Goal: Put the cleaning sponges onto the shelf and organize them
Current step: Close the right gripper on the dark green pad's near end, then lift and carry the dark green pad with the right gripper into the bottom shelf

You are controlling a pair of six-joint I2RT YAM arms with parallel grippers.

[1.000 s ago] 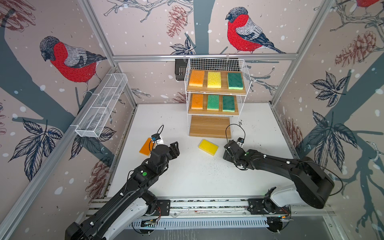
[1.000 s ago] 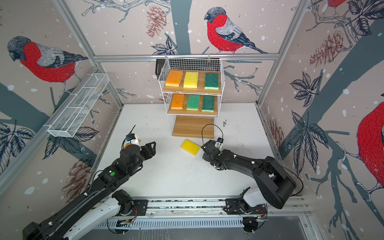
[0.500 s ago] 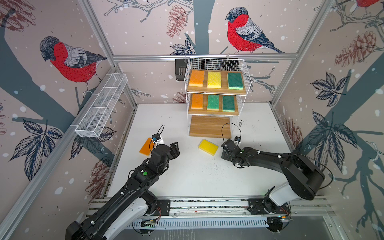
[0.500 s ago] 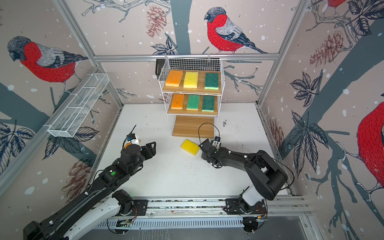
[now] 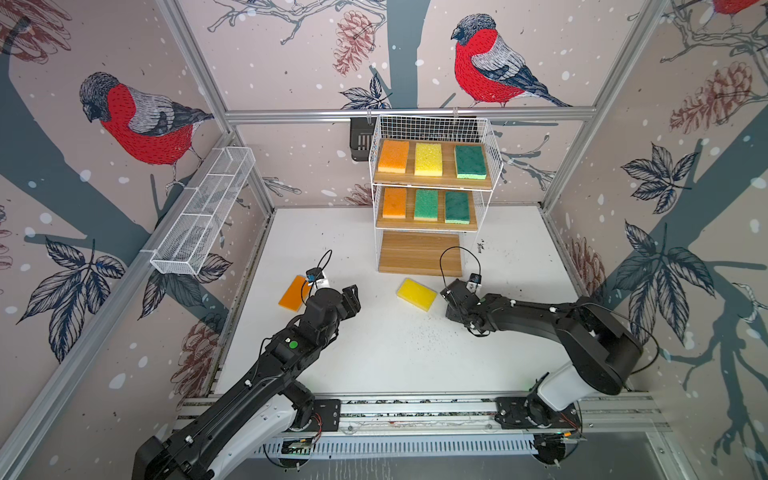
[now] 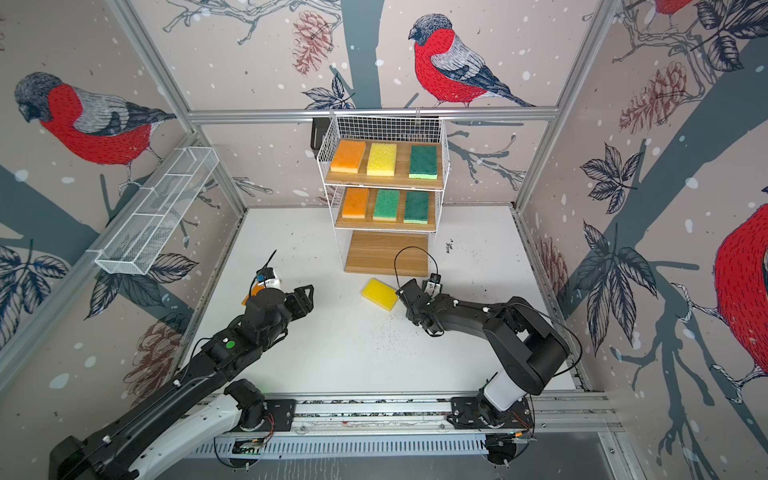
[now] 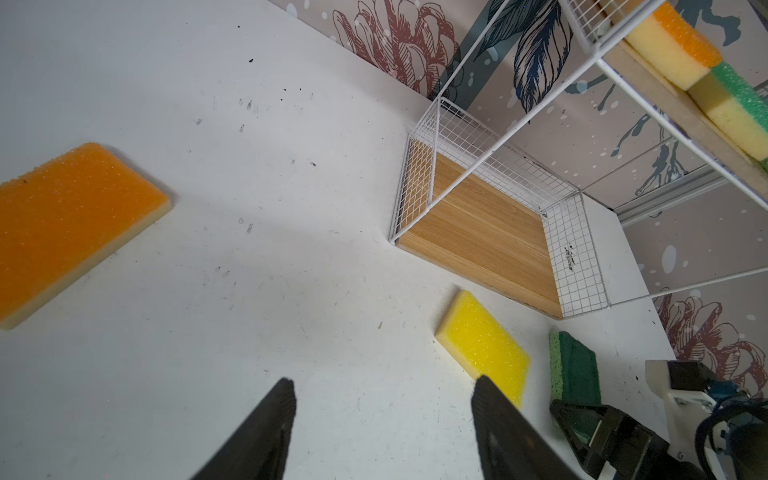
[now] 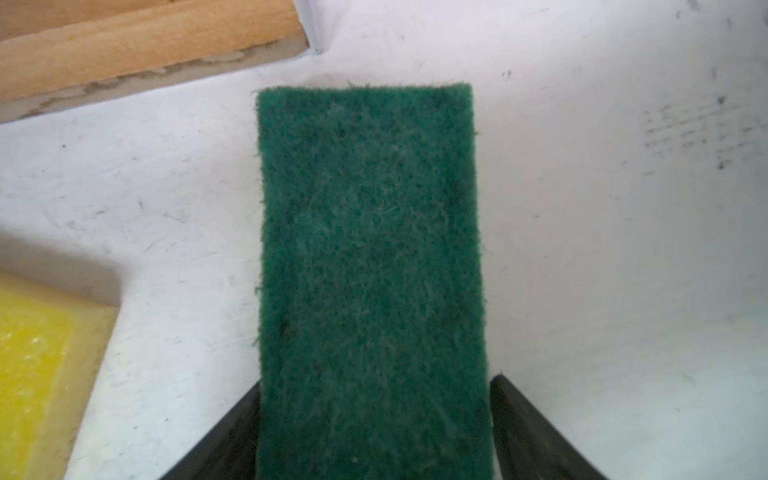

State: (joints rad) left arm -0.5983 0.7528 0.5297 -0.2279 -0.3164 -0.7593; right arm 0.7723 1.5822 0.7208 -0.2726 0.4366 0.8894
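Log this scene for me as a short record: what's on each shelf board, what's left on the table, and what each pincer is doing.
Shelf: white wire rack, three wooden boards
Top board: top-row sponges, orange, yellow, green
Middle board: middle-row sponges, orange, green, green
Bottom board: bare
Table: loose orange sponge, loose yellow sponge, dark green sponge
Left pincer: open, empty
Right pincer: jaws either side of the dark green sponge, grip unclear
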